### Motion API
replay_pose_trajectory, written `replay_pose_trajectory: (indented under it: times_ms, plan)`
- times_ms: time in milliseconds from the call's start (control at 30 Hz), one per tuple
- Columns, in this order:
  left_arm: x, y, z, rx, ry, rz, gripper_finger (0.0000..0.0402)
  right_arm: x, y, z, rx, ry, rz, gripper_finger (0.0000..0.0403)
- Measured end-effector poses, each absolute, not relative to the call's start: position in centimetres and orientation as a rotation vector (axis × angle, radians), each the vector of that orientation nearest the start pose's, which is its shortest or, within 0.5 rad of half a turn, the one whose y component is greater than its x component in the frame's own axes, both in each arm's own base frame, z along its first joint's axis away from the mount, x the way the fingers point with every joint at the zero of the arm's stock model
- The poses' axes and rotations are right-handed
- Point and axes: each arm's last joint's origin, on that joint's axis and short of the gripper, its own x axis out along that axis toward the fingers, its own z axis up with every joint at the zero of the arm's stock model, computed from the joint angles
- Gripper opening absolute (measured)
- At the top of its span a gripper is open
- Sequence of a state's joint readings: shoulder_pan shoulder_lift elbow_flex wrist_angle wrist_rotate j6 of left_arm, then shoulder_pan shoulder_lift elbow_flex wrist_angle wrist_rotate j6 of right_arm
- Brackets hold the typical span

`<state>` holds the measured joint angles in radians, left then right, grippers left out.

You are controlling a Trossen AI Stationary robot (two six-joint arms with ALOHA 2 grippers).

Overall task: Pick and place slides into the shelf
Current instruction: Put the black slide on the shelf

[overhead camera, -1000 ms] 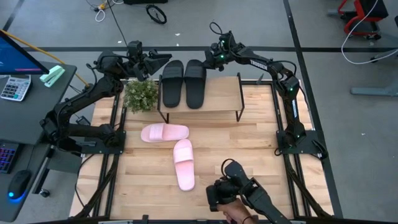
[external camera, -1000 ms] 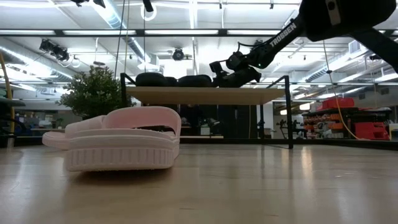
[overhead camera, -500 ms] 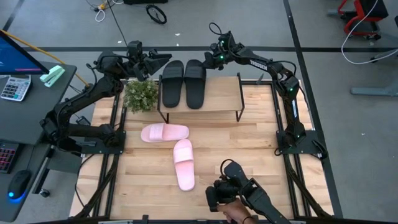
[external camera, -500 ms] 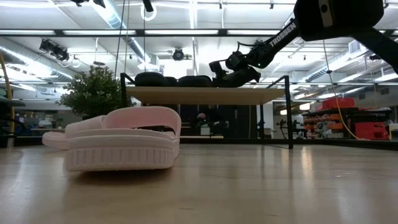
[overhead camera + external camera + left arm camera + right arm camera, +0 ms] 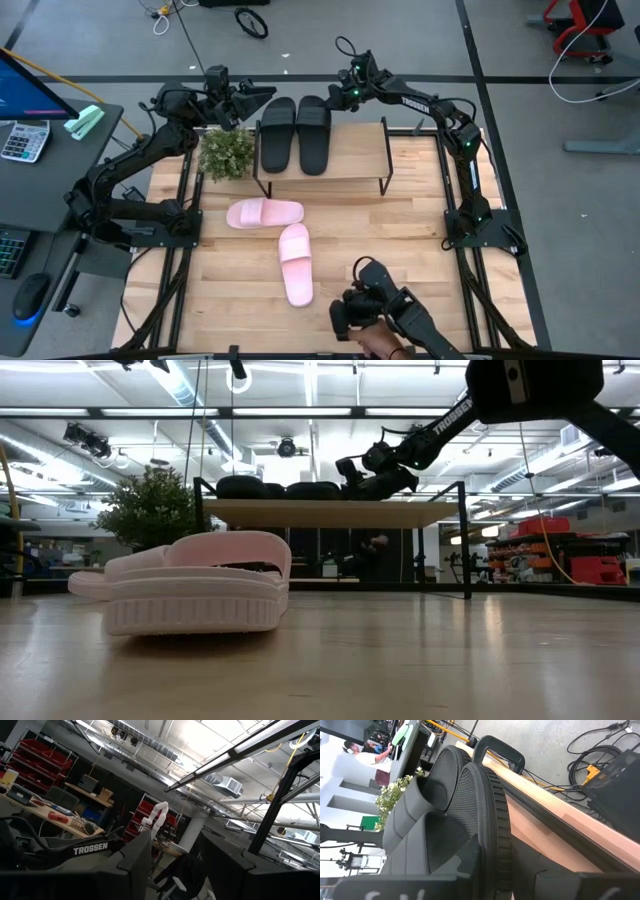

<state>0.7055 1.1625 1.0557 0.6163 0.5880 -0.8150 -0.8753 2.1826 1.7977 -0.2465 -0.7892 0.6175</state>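
Your right gripper [image 5: 345, 93] sat at the far edge of the shelf [image 5: 350, 165], fingers closed on the rim of the right-hand black slide [image 5: 314, 132], the sole wedged between them in the right wrist view. That slide lay flat on the shelf's top board beside the other black slide [image 5: 277, 132], toes toward you, so I'd judge you were settling it into line, not yet letting go. Your left gripper [image 5: 252, 97] hovered past the far left corner of the shelf, above the potted plant [image 5: 226, 152], holding nothing; its fingers stood apart in the left wrist view (which looked only into the room).

The two pink slides [image 5: 265, 213] waited on the tabletop in front of the shelf, one crosswise, the second pink slide [image 5: 295, 262] lengthwise nearer the front edge. Only the high view separated them. The low view showed one pink slide [image 5: 190, 583] filling the foreground, with the black pair as dark humps on the board.
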Motion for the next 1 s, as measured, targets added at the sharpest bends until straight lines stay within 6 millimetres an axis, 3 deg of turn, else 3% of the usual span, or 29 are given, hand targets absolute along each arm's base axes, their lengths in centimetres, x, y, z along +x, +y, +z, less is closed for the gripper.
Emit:
replay_pose_trajectory:
  times_ms: [1000]
  plan:
    - [19.76,14.64,42.41,-0.497,-0.421,-0.059,0.0173,33.93,-35.93,23.08,1.030,0.398,-0.260,0.0115]
